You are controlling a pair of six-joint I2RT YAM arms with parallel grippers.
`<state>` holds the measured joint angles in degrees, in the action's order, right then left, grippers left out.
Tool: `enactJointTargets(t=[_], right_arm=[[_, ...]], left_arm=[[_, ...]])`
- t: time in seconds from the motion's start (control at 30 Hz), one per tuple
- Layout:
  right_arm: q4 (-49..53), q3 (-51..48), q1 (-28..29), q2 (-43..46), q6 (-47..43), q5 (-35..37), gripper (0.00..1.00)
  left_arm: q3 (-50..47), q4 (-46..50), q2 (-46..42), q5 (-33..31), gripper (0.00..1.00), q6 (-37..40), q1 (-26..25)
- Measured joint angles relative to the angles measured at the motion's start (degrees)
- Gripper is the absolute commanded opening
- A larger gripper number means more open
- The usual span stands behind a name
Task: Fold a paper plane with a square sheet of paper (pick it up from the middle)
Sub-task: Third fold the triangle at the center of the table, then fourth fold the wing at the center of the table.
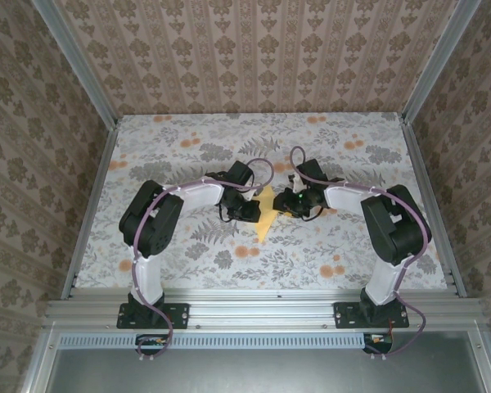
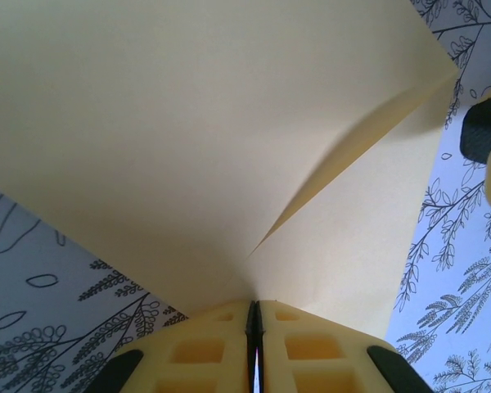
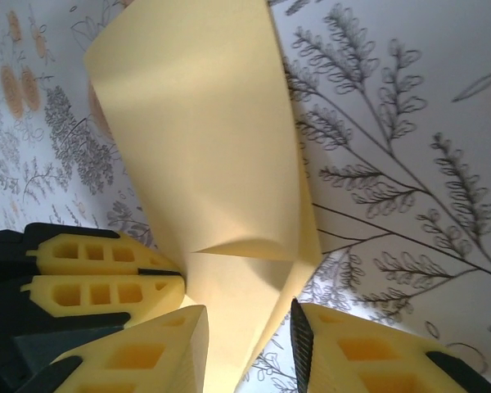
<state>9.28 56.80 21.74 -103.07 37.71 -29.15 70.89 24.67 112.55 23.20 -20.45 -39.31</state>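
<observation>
On the left of the overhead view, bent in over the surface [image 1: 188, 266]: left arm [image 1: 151, 221], wrist turned toward the centre. At its tip, left fingers [image 2: 225, 327] pressed flat together, only a dark seam between the two yellow pads, clamped on the near tip of the folded yellow paper [image 2: 188, 147]. From that pinch, paper fanning up and outward, with a fold edge running from near the pinch toward the upper right and printed cloth [image 2: 49, 327] showing below on either side. From overhead, same paper sitting about mid-surface between the two wrists, a narrow shape with its point toward the arm bases. Further right, right fingers [image 3: 159, 348] standing apart, one on either side of the paper's end. Paper close against the left-hand finger, a sliver of cloth visible between paper and the other finger, so not closed on it. Through the right wrist camera, also the left fingers just beside them, meeting the same end of the paper from the left, and a small folded flap lying across the sheet near that spot. On the far right, right arm [image 1: 397, 221] mirroring the left one, elbow out toward the surface's right edge. All round the paper, grey ferns and small orange flowers on the cloth.
</observation>
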Motion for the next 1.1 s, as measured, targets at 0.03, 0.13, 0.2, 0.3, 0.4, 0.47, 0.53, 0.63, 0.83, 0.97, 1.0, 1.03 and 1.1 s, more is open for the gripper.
enactJointTargets(t=[0.03, 0.13, 0.2, 0.3, 0.4, 0.47, 0.53, 0.63, 0.83, 0.97, 1.0, 1.03, 1.1], right_arm=[[-0.2, 0.1, 0.2, -0.2, 0.1, 0.0, 0.35], [-0.3, 0.4, 0.4, -0.9, 0.2, -0.2, 0.35], [-0.3, 0.6, 0.5, -1.7, 0.2, -0.2, 0.34], [-0.2, 0.8, 0.5, -2.6, 0.1, -0.2, 0.34], [0.0, 0.8, 0.5, -2.7, 0.1, -0.1, 0.35], [0.1, 0.8, 0.5, -2.7, 0.0, 0.0, 0.35], [0.2, 0.8, 0.5, -2.7, 0.0, 0.2, 0.35], [0.3, 0.8, 0.5, -2.6, -0.1, 0.3, 0.36], [0.4, 0.8, 0.5, -2.6, 0.0, 0.2, 0.35], [0.4, 0.8, 0.5, -2.6, 0.0, 0.2, 0.36], [0.4, 0.8, 0.5, -2.6, 0.0, 0.2, 0.36], [0.5, 0.8, 0.5, -2.6, -0.1, 0.3, 0.37], [1.3, 0.8, 0.5, -2.4, -0.1, 0.5, 0.37]], left_arm=[[0.0, -0.1, 0.0, 0.1, 0.12, 0.0, 0.0], [0.0, -0.4, 0.1, 0.1, 0.12, 0.2, 0.0], [0.0, -0.5, 0.1, 0.1, 0.12, 0.2, 0.0], [-0.1, -0.7, 0.1, 0.1, 0.12, 0.2, 0.0], [-0.1, -0.8, 0.1, 0.2, 0.12, 0.2, 0.1], [-0.2, -0.9, 0.1, 0.4, 0.11, 0.2, 0.1], [-0.3, -1.0, 0.1, 0.6, 0.11, 0.2, 0.3], [-0.3, -1.1, 0.2, 1.0, 0.12, 0.2, 0.4], [-0.3, -1.1, 0.2, 1.2, 0.11, 0.2, 0.4], [-0.3, -1.1, 0.2, 1.2, 0.11, 0.2, 0.4], [-0.3, -1.1, 0.2, 1.2, 0.12, 0.2, 0.4], [-0.3, -1.1, 0.2, 1.2, 0.12, 0.2, 0.4], [-0.4, -1.1, 0.2, 1.2, 0.12, 0.2, 0.4]])
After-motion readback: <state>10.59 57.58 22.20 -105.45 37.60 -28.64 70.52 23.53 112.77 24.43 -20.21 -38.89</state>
